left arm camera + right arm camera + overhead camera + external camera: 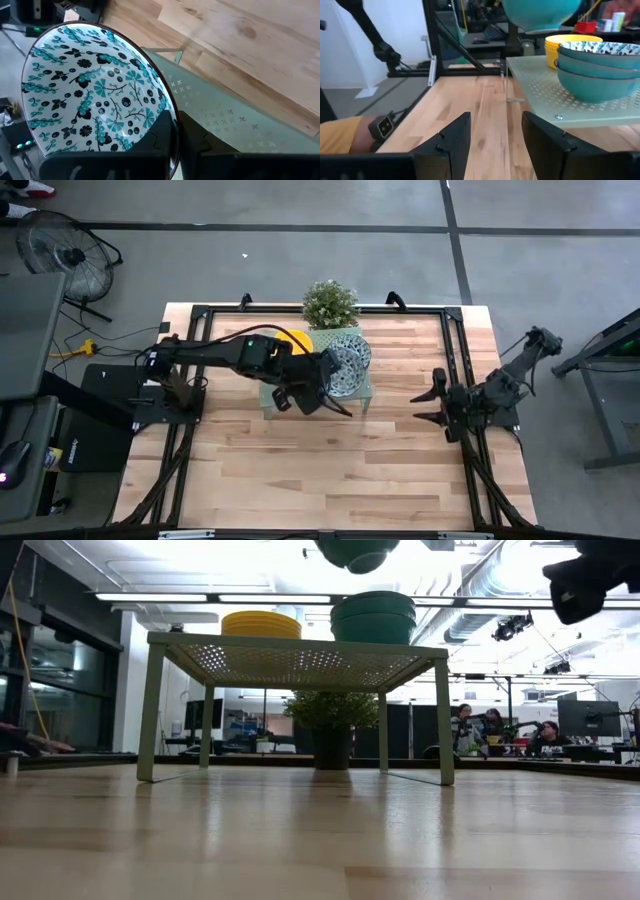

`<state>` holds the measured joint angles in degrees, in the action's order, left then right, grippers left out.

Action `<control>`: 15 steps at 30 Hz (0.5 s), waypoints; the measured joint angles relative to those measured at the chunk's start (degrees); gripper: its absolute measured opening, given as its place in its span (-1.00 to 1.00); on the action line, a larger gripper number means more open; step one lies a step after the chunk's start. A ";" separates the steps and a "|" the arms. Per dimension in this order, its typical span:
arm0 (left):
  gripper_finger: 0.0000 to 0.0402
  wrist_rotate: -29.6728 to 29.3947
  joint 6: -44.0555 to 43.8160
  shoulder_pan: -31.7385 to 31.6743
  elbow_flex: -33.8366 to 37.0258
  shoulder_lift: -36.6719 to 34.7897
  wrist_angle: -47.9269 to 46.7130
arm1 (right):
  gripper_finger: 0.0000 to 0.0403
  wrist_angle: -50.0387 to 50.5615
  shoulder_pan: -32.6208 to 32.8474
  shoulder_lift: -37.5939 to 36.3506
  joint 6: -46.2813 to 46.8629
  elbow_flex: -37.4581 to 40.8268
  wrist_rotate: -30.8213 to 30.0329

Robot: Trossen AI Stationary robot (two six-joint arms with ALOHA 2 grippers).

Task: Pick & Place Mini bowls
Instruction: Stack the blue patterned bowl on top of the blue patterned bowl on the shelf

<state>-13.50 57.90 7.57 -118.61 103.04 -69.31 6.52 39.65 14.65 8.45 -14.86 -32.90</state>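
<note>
We are working at a wooden table, where a pale green perforated stand sits near the far edge, just in front of a small potted plant. On the stand we are seeing a stack of yellow bowls and, beside it, a stack of patterned bowls, teal on the outside; how many are in each we cannot tell.

Our left gripper is pinching the rim of one patterned bowl, one finger inside and one outside, and holding it tilted in the air above the stand. In the low view the lifted bowl's underside is hanging clear above the patterned stack. Our right gripper is waiting over the table's right side, well apart from the stand, fingers partly open and holding nothing.

We judge that we are carrying this bowl away from its stack. To do it well, we should be keeping the pinch firm, since a rim grip on a tilted bowl can let it swing or slip, lifting well clear before travelling sideways, and levelling the bowl before setting it down.
</note>
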 joint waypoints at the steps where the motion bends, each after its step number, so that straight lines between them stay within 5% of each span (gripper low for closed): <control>1: -0.98 0.49 0.18 -0.31 0.00 0.00 -0.19 | -0.18 -0.08 -1.48 -1.00 -0.53 0.28 1.79; 15: -0.98 2.48 1.90 -2.76 0.00 0.00 -0.80 | -0.18 -8.31 -19.97 -5.03 -2.31 9.30 22.28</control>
<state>-11.02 59.80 4.82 -118.61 103.04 -70.11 -1.79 19.69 9.63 6.14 -5.56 -10.62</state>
